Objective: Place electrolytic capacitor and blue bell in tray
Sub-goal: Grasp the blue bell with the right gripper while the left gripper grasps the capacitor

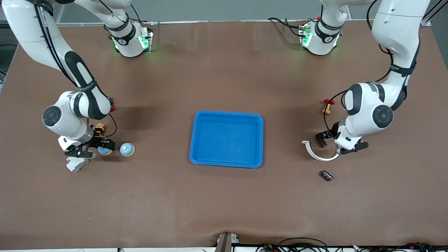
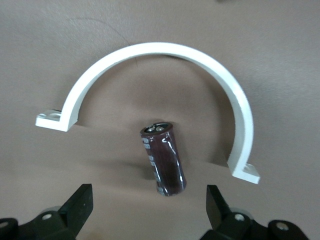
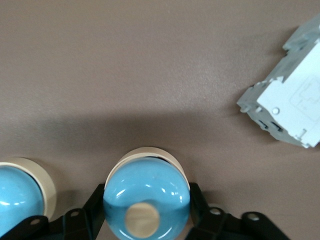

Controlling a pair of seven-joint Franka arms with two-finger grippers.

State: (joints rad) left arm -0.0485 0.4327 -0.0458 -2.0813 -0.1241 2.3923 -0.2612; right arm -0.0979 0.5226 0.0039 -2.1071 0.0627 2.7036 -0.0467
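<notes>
Dark electrolytic capacitor (image 1: 326,175) lies inside the white half-ring, under the left gripper (image 2: 150,200), fingers apart; right gripper (image 3: 147,210) clamps a blue bell (image 3: 146,197) beside the tray (image 1: 226,161).

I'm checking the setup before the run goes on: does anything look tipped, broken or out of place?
The capacitor and another dark cylinder lie tipped on their sides, beside the white half-ring clamp. The tray sits flat and square. Nothing looks broken or spilled.
</notes>
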